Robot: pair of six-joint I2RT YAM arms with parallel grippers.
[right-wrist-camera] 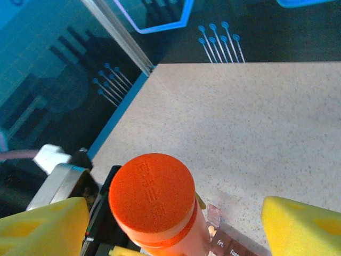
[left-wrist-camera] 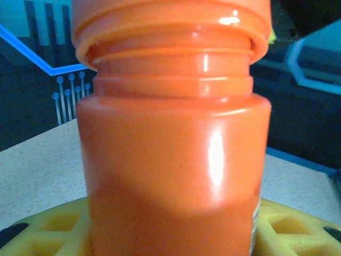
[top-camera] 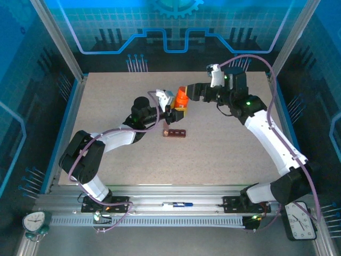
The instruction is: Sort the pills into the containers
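Here, the left gripper [top-camera: 177, 111] clamps the orange bottle [top-camera: 181, 99]; the right gripper [right-wrist-camera: 171, 226] stands spread around its cap [right-wrist-camera: 152, 192], with the containers [top-camera: 175, 133] lying near.

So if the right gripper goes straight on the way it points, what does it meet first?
Probably the orange bottle cap, lying between the open fingers of the right gripper; depth is unclear.
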